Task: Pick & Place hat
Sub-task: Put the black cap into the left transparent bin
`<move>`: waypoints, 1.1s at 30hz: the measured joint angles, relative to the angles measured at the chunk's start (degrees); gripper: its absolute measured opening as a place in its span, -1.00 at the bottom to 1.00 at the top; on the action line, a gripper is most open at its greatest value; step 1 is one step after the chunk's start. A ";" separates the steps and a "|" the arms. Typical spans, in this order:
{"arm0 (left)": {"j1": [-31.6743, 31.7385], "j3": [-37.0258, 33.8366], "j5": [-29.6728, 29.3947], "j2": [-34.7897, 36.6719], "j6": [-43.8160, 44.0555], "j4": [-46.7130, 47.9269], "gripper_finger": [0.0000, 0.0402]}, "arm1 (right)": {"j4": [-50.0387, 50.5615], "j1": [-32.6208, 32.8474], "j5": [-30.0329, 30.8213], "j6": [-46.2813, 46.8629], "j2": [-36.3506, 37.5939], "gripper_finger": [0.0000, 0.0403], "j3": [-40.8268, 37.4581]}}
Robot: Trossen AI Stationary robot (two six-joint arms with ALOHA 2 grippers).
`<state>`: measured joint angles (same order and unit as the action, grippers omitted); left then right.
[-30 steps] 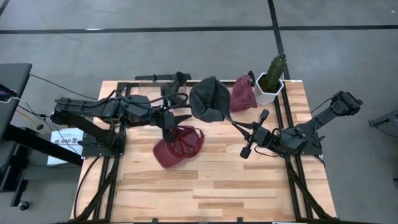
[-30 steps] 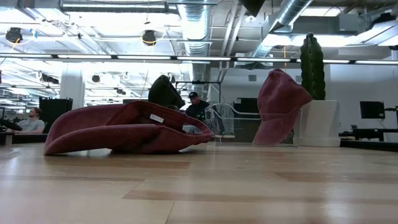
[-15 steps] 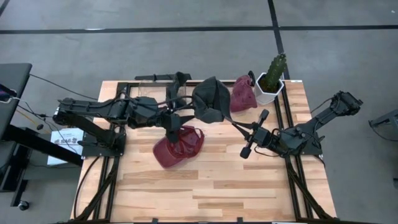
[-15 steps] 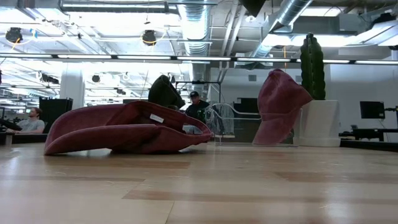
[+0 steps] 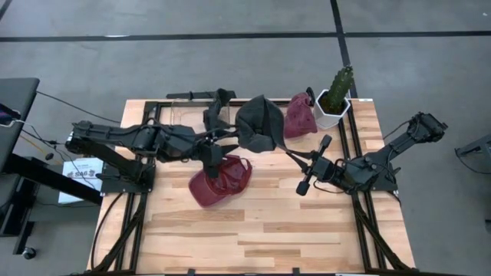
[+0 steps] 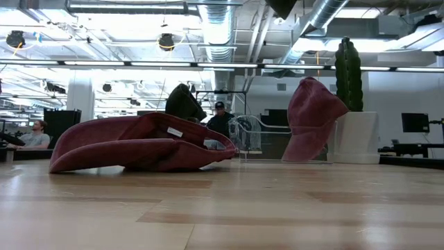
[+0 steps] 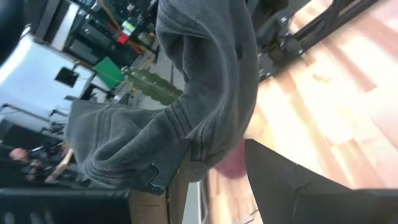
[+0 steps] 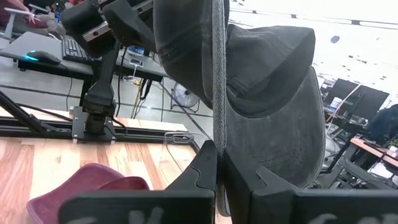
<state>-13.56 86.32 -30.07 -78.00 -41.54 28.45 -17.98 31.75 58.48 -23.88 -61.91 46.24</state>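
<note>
Pinched tight by the right gripper [image 8: 217,150] on a thin edge of the grey cap [image 8: 267,93], with the cap hanging above the table [image 5: 268,230], between both arms. Closer in than a second ago for the left gripper [image 5: 213,153], now right at the cap's crown; it is part open. Looks like a handover or joint reshaping ahead. Standing in the white pot [image 5: 330,113]: a cactus [image 5: 342,80]. Just beside it, a maroon cap [image 5: 299,116]; flat on the boards, another maroon cap [image 5: 219,182].
</note>
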 joint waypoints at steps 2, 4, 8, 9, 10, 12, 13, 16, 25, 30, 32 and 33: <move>-0.76 0.00 -2.63 0.00 -0.40 0.06 -0.26 | -0.02 0.00 0.00 0.00 0.00 -1.00 0.00; -1.37 0.00 -4.72 0.00 -2.02 0.07 -0.26 | -0.02 0.00 0.00 0.10 0.00 -1.00 0.00; -2.55 0.00 -6.16 0.00 -3.67 0.06 -0.22 | -0.02 0.00 0.00 0.31 0.00 -1.00 0.00; -2.65 0.00 -6.10 0.00 -3.67 0.06 -0.20 | -0.02 0.00 0.00 0.33 0.00 -1.00 0.00; -2.65 0.00 -6.12 0.00 -4.03 0.06 -0.17 | -0.02 0.00 0.00 0.33 0.00 -1.00 0.00; -2.61 0.00 -6.24 0.00 -5.03 0.04 -0.13 | -0.02 0.00 0.00 0.35 0.00 -1.00 0.00; -2.56 0.00 -6.42 0.00 -5.83 0.04 -0.11 | -0.02 0.00 0.04 0.35 0.00 -1.00 0.00; -2.63 0.02 -6.45 0.00 -7.95 -0.16 -0.06 | -0.02 0.00 0.02 0.40 0.00 -1.00 0.00; -3.16 0.04 -9.79 0.04 -13.92 -1.01 -0.05 | 1.70 0.00 0.02 1.56 0.00 -1.00 0.00; -4.06 0.04 -8.65 0.04 -14.88 -1.27 -0.05 | 1.86 0.00 0.04 1.88 0.00 -1.00 0.00; -4.13 0.07 -6.26 0.04 -15.18 -1.35 -0.05 | 1.86 0.00 0.02 1.88 0.00 -1.00 0.00; -4.13 0.07 -5.19 0.04 -15.24 -1.36 -0.05 | 1.84 0.00 0.01 1.91 0.00 -1.00 0.00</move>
<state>-17.69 86.39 -35.26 -77.95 -56.78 27.09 -16.14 31.75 58.49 -21.97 -61.91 46.24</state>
